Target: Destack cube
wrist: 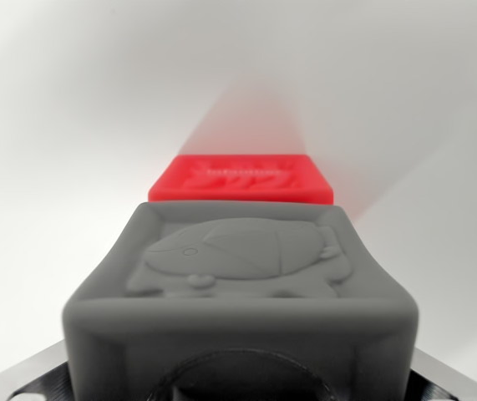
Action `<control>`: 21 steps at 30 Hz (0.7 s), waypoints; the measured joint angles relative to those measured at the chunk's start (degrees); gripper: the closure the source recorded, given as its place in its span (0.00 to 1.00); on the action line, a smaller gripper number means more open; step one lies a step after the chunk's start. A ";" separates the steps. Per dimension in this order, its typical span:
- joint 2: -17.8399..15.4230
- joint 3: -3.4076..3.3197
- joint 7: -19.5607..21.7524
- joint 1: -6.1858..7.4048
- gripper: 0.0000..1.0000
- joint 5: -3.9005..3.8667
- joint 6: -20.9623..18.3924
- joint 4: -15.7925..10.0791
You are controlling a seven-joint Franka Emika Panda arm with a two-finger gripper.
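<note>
A grey cube [238, 284] with an animal relief on its upper face fills the lower half of the wrist view, very close to the camera. My gripper [238, 388] sits at the bottom edge. Its black and metal parts show at both lower corners, tight against the cube's sides, so it looks shut on the grey cube. The fingertips are hidden by the cube. Just beyond the cube's far edge lies a red cube [240, 178] with a raised pattern on top, its lower part hidden by the grey one.
A white surface [54, 125] surrounds both cubes, with a soft red reflection above the red cube. Nothing else is in view.
</note>
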 joint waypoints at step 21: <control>-4.78 -0.08 0.00 0.01 1.00 -0.04 -4.28 -0.43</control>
